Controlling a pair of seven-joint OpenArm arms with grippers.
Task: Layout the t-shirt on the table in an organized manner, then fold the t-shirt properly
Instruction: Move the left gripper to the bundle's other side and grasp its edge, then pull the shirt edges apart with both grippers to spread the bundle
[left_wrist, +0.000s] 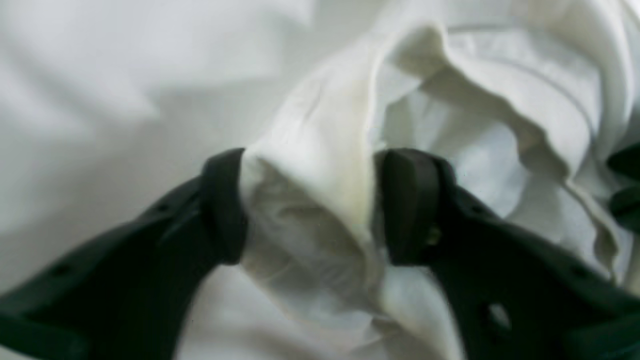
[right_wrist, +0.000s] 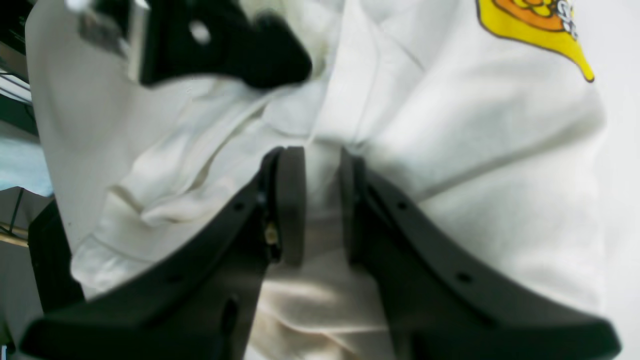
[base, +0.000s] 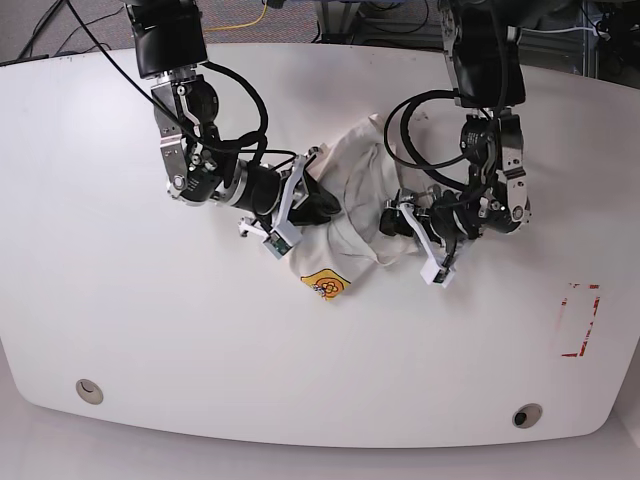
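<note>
The white t-shirt (base: 350, 190) lies bunched in the middle of the table (base: 150, 320), its yellow and orange print (base: 328, 284) poking out at the front. My left gripper (left_wrist: 315, 205) has both pads pressed against a thick upright fold of the t-shirt (left_wrist: 310, 150); in the base view the left gripper (base: 392, 222) sits at the heap's right side. My right gripper (right_wrist: 320, 205) is shut on a thin pinch of the t-shirt (right_wrist: 450, 150), with the print (right_wrist: 535, 25) beyond it. In the base view the right gripper (base: 318, 205) is at the heap's left side.
Two round grommet holes (base: 88, 390) (base: 527, 414) sit near the table's front edge. Red tape marks (base: 578, 320) lie at the right. Cables and floor clutter run behind the far edge. The two arms reach in close to each other over the heap.
</note>
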